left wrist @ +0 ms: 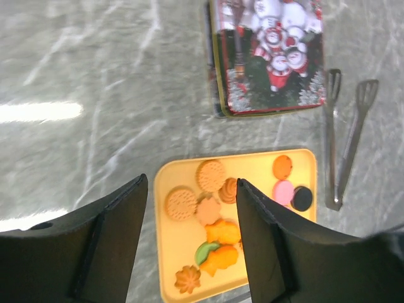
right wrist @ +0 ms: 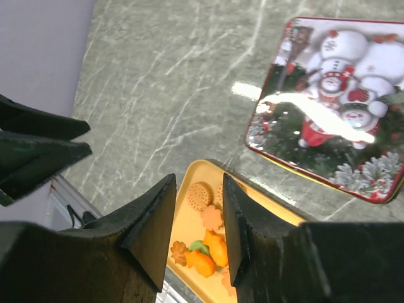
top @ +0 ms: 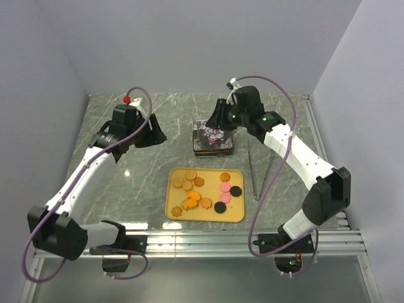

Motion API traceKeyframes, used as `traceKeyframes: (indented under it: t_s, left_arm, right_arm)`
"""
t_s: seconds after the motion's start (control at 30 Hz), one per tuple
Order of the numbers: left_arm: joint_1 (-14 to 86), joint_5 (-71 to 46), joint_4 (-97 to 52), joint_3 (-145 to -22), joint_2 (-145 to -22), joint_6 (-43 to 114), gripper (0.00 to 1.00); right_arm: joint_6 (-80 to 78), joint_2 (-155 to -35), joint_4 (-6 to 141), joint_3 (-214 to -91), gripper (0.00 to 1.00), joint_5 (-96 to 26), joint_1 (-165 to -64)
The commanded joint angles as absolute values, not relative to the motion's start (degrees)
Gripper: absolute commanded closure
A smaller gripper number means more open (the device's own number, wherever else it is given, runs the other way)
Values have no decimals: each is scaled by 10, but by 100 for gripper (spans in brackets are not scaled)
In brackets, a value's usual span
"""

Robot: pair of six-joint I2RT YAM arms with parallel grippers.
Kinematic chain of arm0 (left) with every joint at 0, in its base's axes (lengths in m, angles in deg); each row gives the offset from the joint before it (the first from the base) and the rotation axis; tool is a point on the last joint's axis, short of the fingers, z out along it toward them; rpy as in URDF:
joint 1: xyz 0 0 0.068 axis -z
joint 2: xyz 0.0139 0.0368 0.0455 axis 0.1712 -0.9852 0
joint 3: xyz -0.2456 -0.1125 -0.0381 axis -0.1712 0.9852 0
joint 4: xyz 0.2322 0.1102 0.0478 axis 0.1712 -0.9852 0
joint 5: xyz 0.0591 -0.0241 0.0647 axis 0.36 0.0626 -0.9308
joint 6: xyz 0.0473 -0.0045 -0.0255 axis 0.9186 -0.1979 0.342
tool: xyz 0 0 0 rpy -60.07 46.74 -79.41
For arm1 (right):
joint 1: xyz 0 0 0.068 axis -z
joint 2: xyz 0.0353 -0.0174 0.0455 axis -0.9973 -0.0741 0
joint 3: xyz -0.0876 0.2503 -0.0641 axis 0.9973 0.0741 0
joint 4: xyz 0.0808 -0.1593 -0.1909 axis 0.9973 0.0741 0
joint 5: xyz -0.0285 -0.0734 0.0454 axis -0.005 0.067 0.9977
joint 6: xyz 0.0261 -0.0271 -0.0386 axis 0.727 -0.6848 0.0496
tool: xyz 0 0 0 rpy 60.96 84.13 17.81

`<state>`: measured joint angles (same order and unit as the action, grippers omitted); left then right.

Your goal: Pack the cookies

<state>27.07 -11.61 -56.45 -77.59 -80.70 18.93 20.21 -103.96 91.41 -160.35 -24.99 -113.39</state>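
Left gripper [top: 154,134] hovers over the marble table [top: 145,180] at the far left in the top view. The right gripper [top: 216,117] hangs above a closed snowman tin [top: 214,140]. The cookies [top: 203,190] lie loose on a yellow tray [top: 211,175] in front of the tin, and metal tongs [top: 261,170] rest to the right.

The left wrist camera shows its fingers [left wrist: 123,218] spread wide and empty, above the tray [left wrist: 252,161]. Brown, orange, pink, black and green cookies [left wrist: 211,173] sit there. The tin [left wrist: 268,57] has its lid on, with the tongs [left wrist: 341,145] beside it.

The right wrist camera shows that gripper's fingers [right wrist: 154,214] parted by a narrower gap, gripping nothing. Cookies [right wrist: 200,196] on the tray [right wrist: 184,221] show between them, and the tin [right wrist: 328,107] is at the upper right.
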Motion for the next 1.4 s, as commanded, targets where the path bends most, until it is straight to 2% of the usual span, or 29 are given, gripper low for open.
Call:
traceKeyframes:
  t_s: [0.0,0.2,0.3,0.33,0.43,0.8,1.2,1.37]
  left_arm:
    - [273,-190,-628,-764,-765,190,36]
    - [275,-279,-648,-778,-661,167,34]
    - [275,-320,-610,-801,-624,181,22]
    - [275,-330,-601,-806,-619,184,12]
    - [275,-341,-572,-826,-629,211,1]
    - [275,-324,-566,-822,-638,177,1]
    - [275,-353,-552,-749,-567,149,2]
    - [275,-369,-551,-741,-556,153,5]
  right_arm:
    - [182,-1003,901,-1580,56,-309,-1153]
    - [179,-963,878,-1559,56,-326,-1161]
    - [168,-943,869,-1557,55,-331,-1169]
    - [164,-931,867,-1557,55,-333,-1178]
    - [149,-903,854,-1552,54,-352,-1189]
    - [104,-888,892,-1570,41,-396,-1212]
    - [84,-881,912,-1566,37,-370,-1220]
    - [76,-882,902,-1558,37,-358,-1221]
